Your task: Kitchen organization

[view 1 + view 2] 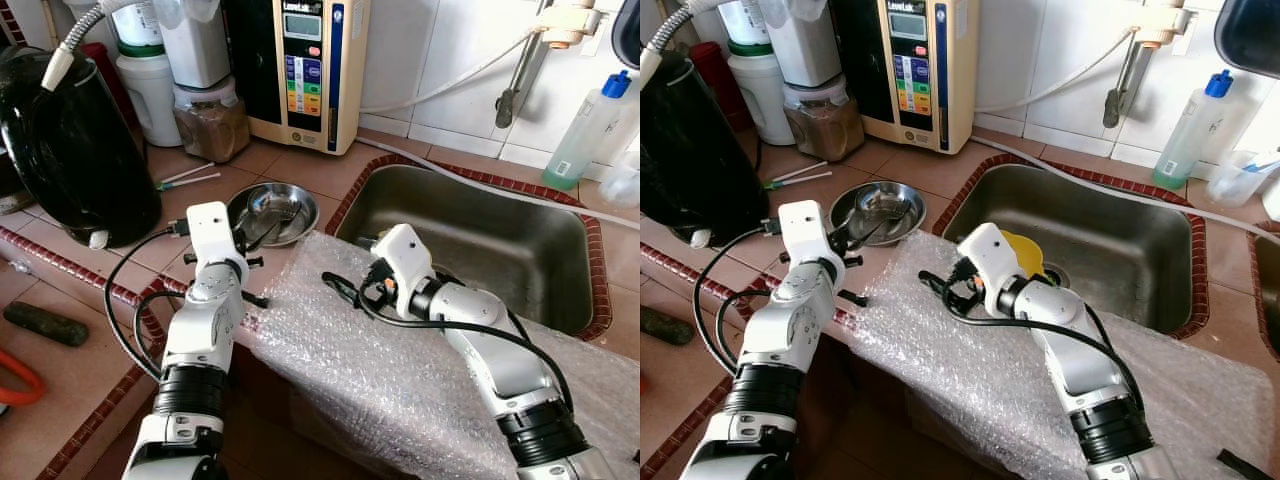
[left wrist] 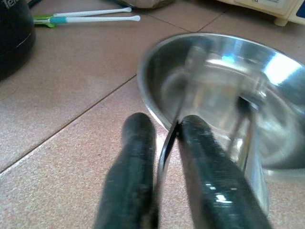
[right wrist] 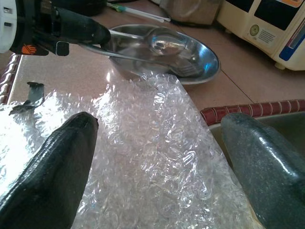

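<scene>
A shallow steel bowl (image 1: 295, 195) sits on the tiled counter left of the sink, with a spoon (image 3: 162, 40) and a fork (image 3: 183, 70) lying in it. My left gripper (image 2: 167, 126) is at the bowl's near rim, shut on the thin metal handle of a utensil that reaches into the bowl; I cannot tell which of the two it is. The same left gripper (image 1: 255, 237) appears just below the bowl. My right gripper (image 3: 157, 124) hangs open over a sheet of bubble wrap (image 1: 370, 350), near the sink's front left corner, nothing between its fingers.
The steel sink (image 1: 480, 230) lies right of the bowl, with a yellow object (image 1: 1025, 255) in it. A black kettle (image 1: 70, 150), a brown-filled jar (image 1: 210, 120) and a water purifier (image 1: 300, 70) stand at the back. Two thin sticks (image 1: 190, 178) lie on the counter. A bottle (image 1: 590, 130) stands at the far right.
</scene>
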Tool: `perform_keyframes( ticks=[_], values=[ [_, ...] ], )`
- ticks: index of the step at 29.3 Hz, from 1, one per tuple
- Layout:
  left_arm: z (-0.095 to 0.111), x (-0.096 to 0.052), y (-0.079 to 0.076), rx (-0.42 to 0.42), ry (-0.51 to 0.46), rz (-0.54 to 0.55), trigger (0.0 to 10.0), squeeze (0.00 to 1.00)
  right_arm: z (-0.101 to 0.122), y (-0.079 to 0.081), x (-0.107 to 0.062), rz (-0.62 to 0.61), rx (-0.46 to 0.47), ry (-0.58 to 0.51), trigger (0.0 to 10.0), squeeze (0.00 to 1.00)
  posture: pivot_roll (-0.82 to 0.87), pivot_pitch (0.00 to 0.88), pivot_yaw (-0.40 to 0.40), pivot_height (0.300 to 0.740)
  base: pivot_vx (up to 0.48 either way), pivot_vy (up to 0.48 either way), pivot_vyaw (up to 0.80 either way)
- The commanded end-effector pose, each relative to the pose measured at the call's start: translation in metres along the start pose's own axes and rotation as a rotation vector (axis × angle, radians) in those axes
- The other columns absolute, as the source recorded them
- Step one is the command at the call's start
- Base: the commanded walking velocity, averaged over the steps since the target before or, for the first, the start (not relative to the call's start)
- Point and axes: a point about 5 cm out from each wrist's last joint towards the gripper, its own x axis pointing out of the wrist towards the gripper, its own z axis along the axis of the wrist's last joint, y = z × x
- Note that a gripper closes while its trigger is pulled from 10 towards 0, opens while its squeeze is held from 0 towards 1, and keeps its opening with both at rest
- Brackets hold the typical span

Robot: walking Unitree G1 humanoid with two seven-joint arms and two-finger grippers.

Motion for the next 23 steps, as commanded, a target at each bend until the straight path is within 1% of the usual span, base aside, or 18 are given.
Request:
perform_keyframes(
  ticks=[1,6,9,16,19,21,22,23],
  values=[
    [0.006,0.000,0.004,0.004,-0.020,0.031,0.0,0.00,0.000,-0.002,0.001,-0.004,-0.010,0.006,10.0,0.00,0.03,0.000,0.038,0.740,0.000,0.000,0.00],
    [0.010,0.000,0.005,0.000,-0.045,0.047,0.0,0.00,0.000,-0.002,0.001,-0.012,-0.013,0.004,10.0,0.00,0.03,0.000,0.038,0.740,0.000,0.000,0.00],
    [0.014,-0.001,0.006,-0.022,-0.071,0.043,0.0,0.00,-0.001,-0.003,0.001,-0.015,-0.015,0.005,10.0,0.00,0.03,0.000,0.038,0.740,0.000,0.000,0.00],
    [0.014,-0.002,0.007,-0.019,-0.073,0.048,0.0,0.00,-0.001,-0.004,0.001,-0.022,-0.017,0.005,10.0,0.00,0.03,0.000,0.037,0.740,0.000,0.000,0.00],
    [0.017,-0.003,0.003,-0.006,-0.088,0.007,0.0,0.00,-0.001,-0.004,0.001,-0.023,-0.019,0.006,10.0,0.00,0.03,0.000,0.037,0.740,0.000,0.000,0.00],
    [0.016,-0.005,-0.003,0.002,-0.069,-0.047,0.0,0.00,-0.001,-0.005,0.001,-0.024,-0.024,0.009,10.0,0.00,0.03,0.000,0.037,0.740,0.000,0.000,0.00],
    [0.016,-0.005,-0.003,0.002,-0.069,-0.047,0.0,0.00,-0.001,-0.005,0.001,-0.024,-0.024,0.009,10.0,0.00,0.03,0.000,0.037,0.740,0.000,0.000,0.00],
    [0.017,-0.006,-0.005,-0.004,-0.066,-0.072,0.0,0.00,-0.001,-0.005,0.001,-0.025,-0.024,0.009,10.0,0.00,0.03,0.000,0.039,0.740,0.000,0.000,0.00]
  ],
)
